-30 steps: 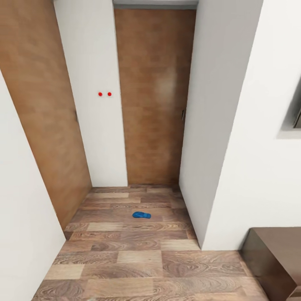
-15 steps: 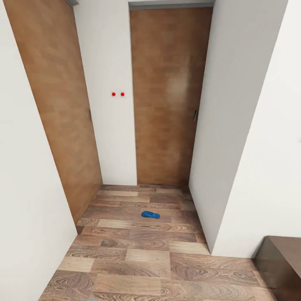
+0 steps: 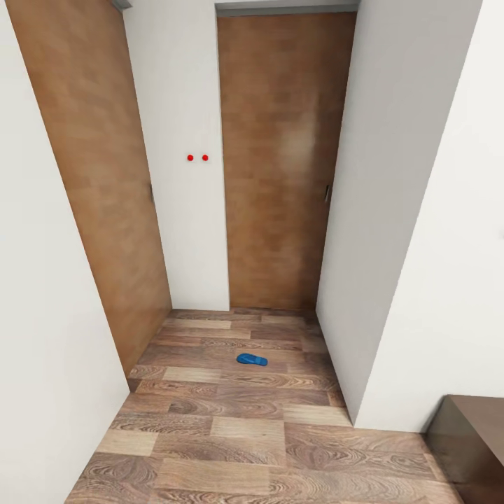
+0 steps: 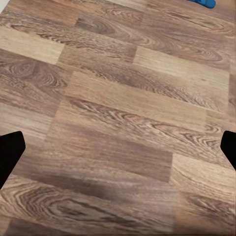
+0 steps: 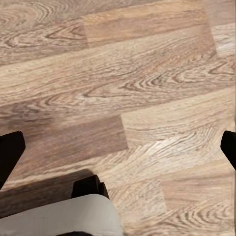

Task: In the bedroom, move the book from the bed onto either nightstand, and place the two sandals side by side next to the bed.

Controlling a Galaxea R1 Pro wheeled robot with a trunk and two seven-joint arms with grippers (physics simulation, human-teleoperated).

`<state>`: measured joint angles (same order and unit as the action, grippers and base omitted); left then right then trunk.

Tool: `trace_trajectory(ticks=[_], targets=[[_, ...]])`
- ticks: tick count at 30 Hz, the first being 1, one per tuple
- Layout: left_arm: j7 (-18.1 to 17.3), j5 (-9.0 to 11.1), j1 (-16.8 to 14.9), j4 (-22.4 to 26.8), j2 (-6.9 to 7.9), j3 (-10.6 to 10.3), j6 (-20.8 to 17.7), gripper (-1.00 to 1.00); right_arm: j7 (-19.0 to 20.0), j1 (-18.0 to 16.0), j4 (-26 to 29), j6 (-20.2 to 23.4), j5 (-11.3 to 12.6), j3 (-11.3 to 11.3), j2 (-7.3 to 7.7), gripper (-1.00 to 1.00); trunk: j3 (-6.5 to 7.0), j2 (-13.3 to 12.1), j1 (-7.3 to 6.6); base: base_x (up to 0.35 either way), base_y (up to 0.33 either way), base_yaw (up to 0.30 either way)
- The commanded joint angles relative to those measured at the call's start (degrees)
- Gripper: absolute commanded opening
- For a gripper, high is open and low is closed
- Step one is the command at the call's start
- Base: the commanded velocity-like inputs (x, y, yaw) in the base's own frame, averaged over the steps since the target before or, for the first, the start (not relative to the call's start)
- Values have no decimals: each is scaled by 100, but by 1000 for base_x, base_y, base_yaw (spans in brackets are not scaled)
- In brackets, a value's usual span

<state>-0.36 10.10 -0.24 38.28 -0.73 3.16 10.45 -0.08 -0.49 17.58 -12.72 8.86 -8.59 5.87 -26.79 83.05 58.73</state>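
Sandal on floor, fingers spread

The sandal was bright blue against the floor, whose planks were mixed light and dark brown with swirling grain. Beyond the sandal stood a mottled mid-brown door; a like one flanked it. The walls were white, bearing two red dots. The cabinet was dark reddish-brown.
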Motion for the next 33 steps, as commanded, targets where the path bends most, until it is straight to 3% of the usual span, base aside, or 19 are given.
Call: trace_trajectory(ticks=[1,9,33], targets=[[0,38,-3,-21,-4,-51,11,100,-1,-4,-159,-21,56,13,1,100,-6,3,0,0,0,0],[20,29,-3,-80,-3,-272,10,100,-28,-4,-325,-20,98,-11,15,100,-6,3,0,0,0,0],[18,45,-3,-51,9,-286,27,100,16,-4,-326,-25,100,-34,41,100,-6,3,0,31,0,0]])
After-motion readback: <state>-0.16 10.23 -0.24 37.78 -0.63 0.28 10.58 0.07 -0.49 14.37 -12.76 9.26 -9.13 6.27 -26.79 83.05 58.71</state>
